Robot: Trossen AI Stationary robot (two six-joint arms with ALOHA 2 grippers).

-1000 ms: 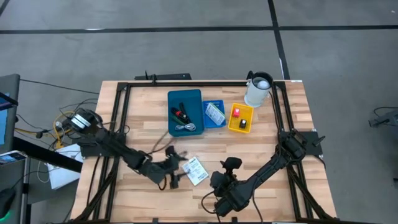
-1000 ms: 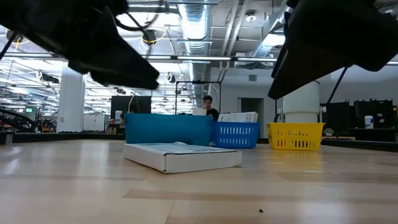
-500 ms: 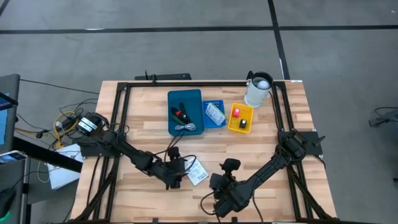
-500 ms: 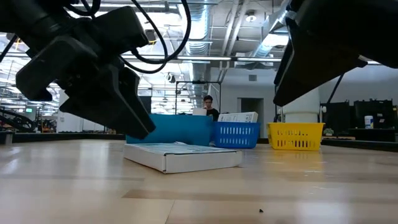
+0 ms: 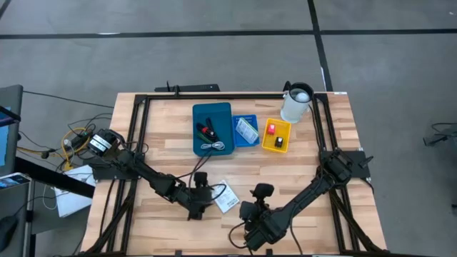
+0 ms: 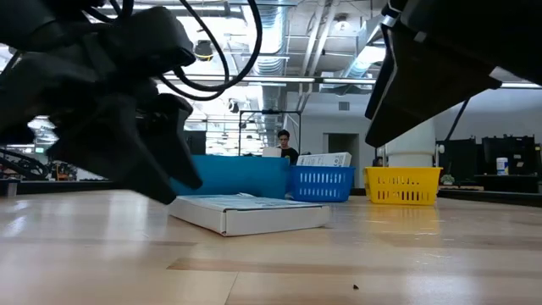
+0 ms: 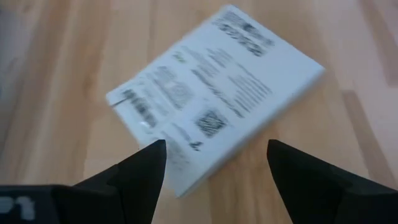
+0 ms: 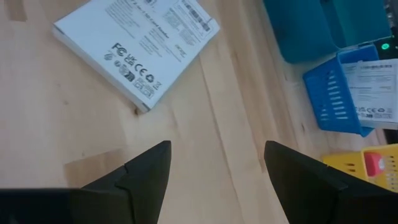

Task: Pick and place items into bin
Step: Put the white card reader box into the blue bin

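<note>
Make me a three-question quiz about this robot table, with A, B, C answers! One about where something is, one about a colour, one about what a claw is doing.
1. Where is the white packet?
A. In the yellow bin
B. Flat on the table, in front of the bins
C. Inside the white jug

2. What colour is the biggest bin?
A. Teal blue
B. Red
C. Purple

3. What is the left claw doing?
A. Squeezing the packet
B. Holding a cable
C. Open, with nothing in it

Answers:
1 B: the high view shows it lying on bare wood, outside every bin.
2 A: the widest tray, at the left of the row, is teal blue.
3 C: the left wrist view shows its two fingers apart, with the packet lying beyond them, ungripped.
</note>
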